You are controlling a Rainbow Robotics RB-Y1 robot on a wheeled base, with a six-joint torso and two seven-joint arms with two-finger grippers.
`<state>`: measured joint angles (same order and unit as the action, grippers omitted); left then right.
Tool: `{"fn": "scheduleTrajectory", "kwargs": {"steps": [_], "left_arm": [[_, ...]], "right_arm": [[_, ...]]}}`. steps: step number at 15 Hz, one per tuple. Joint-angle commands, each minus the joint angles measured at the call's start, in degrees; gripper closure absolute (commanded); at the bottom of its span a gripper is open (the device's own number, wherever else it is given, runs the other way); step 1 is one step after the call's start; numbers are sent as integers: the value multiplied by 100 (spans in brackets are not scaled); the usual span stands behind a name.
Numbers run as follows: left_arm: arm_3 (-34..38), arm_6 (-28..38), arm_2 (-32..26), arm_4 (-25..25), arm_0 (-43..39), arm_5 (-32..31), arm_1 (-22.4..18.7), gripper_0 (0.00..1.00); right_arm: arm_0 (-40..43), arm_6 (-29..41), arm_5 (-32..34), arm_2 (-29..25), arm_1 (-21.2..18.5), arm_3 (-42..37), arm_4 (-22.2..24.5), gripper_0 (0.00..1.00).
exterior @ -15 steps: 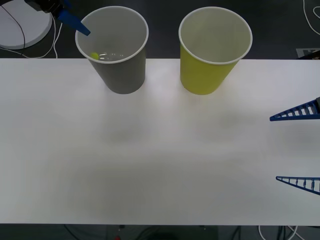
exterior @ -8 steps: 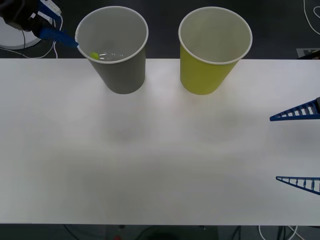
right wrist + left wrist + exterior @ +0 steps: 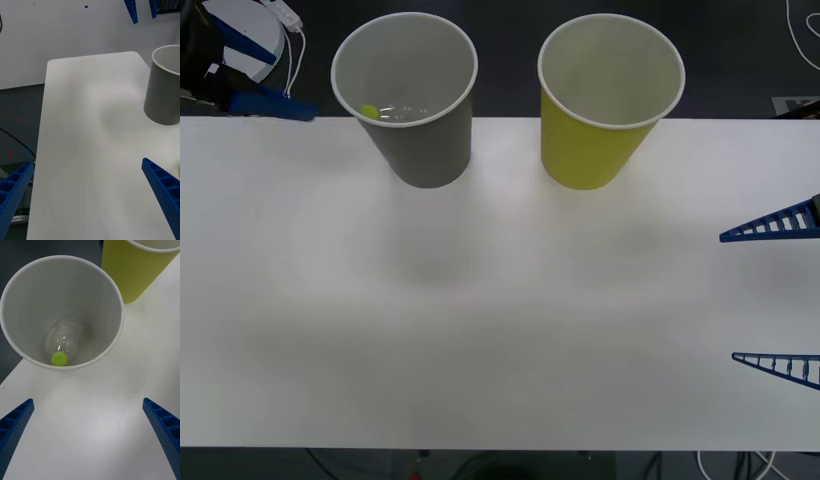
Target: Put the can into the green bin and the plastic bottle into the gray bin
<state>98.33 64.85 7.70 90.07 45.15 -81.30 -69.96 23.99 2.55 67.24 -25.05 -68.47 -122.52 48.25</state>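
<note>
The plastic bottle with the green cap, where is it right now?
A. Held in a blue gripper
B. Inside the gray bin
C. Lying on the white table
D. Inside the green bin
B: the left wrist view looks down into the gray bin and shows the plastic bottle lying at its bottom, lime-green cap toward the rim.

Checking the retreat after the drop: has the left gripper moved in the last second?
Yes. The left gripper has pulled away leftward from the gray bin, and lower.
</note>
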Motion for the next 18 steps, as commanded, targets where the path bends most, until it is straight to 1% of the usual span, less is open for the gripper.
{"fn": "scheduleTrajectory", "kwargs": {"steps": [1, 4, 9, 13, 14, 15, 18], "left_arm": [[380, 45, -497, -16, -595, 88, 0, 0], [898, 89, -1069, 10, -1324, 193, 9, 0], [1742, 142, -2027, -122, -2634, 563, 27, 0], [2243, 10, -2598, -139, -3372, 615, 229, 0], [2375, -52, -2712, -139, -3522, 615, 273, 0], [2428, -263, -2818, -218, -3671, 615, 308, 0], [2375, -913, -2976, -587, -3988, 615, 317, 0]], "right_arm": [[0, 0, 0, 0, 0, 0, 0, 0], [0, 0, 0, 0, 0, 0, 0, 0], [0, 0, 0, 0, 0, 0, 0, 0], [0, 0, 0, 0, 0, 0, 0, 0], [0, 0, 0, 0, 0, 0, 0, 0], [0, 0, 0, 0, 0, 0, 0, 0], [0, 0, 0, 0, 0, 0, 0, 0]]}}
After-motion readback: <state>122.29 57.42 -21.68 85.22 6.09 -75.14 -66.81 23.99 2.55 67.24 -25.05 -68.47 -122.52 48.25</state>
